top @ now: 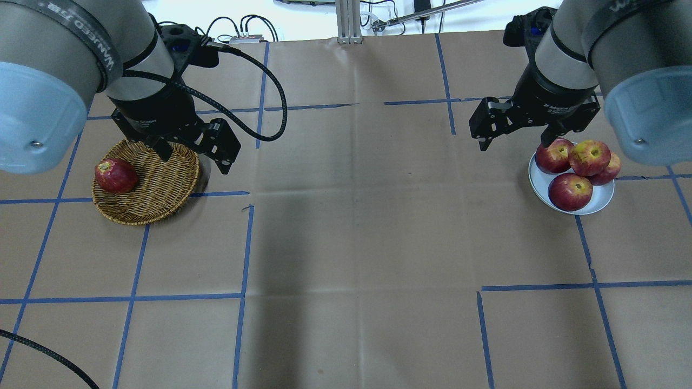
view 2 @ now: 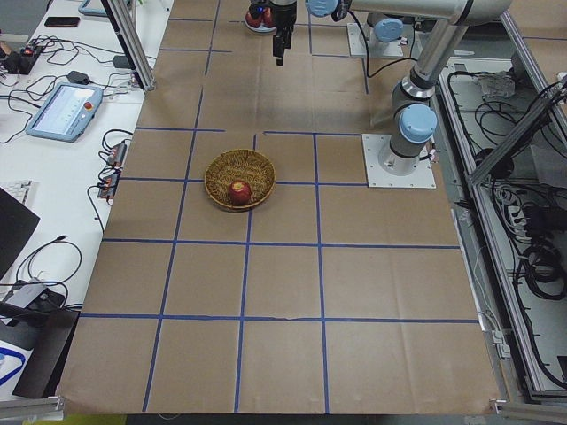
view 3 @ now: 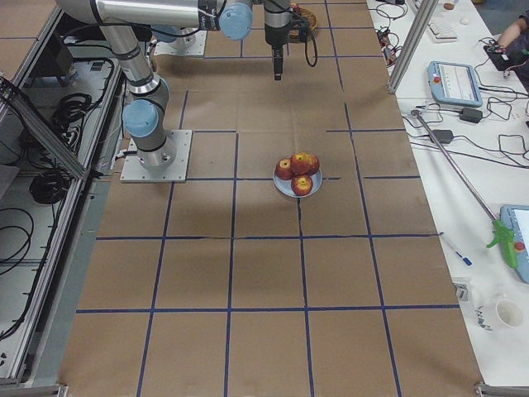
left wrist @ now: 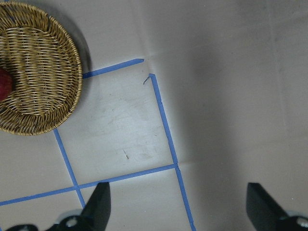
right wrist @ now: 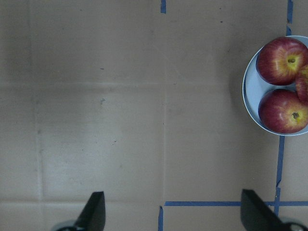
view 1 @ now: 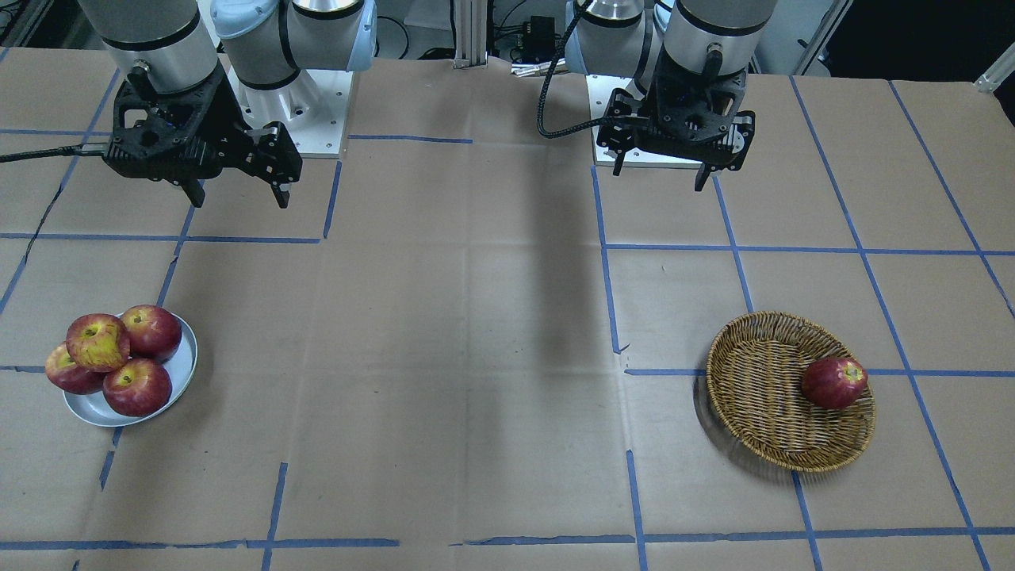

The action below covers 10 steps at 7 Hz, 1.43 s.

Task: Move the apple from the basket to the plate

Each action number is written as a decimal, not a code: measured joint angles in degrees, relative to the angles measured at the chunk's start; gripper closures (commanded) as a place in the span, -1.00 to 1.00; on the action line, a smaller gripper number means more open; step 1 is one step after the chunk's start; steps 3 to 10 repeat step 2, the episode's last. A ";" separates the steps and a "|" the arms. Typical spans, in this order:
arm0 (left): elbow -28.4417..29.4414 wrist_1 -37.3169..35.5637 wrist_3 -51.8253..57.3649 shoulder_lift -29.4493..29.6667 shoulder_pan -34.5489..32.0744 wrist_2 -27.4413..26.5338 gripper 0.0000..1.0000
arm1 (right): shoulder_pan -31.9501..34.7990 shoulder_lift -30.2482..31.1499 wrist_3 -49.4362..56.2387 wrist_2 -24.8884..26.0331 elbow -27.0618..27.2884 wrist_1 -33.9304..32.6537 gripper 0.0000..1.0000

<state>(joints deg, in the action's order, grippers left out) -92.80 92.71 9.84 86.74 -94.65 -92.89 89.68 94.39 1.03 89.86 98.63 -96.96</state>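
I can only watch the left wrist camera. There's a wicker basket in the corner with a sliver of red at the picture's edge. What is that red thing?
Observer: A dark red apple, alone in the basket, near its rim.
Operator: Is there fruit anywhere else?
Observer: Yes, a pale plate at the table's other end holds three dark apples and a paler, yellow-streaked apple resting on them.
Operator: And the other arm?
Observer: The right fingers hang open and empty, off to one side of that plate.

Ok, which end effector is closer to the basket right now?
Left. The left end effector hangs raised close beside the basket; the right end effector is across the table, next to the plate.
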 measured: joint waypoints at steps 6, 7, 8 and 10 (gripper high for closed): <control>-0.01 -0.05 -0.06 0.06 0.01 0.03 -0.98 | 0.12 -0.08 -0.06 -0.36 -0.02 -0.04 -1.00; -0.01 -0.05 -0.06 0.06 0.01 0.03 -0.98 | 0.12 -0.08 -0.06 -0.36 -0.02 -0.04 -1.00; -0.01 -0.05 -0.06 0.06 0.01 0.03 -0.98 | 0.12 -0.08 -0.06 -0.36 -0.02 -0.04 -1.00; -0.01 -0.05 -0.06 0.06 0.01 0.03 -0.98 | 0.12 -0.08 -0.06 -0.36 -0.02 -0.04 -1.00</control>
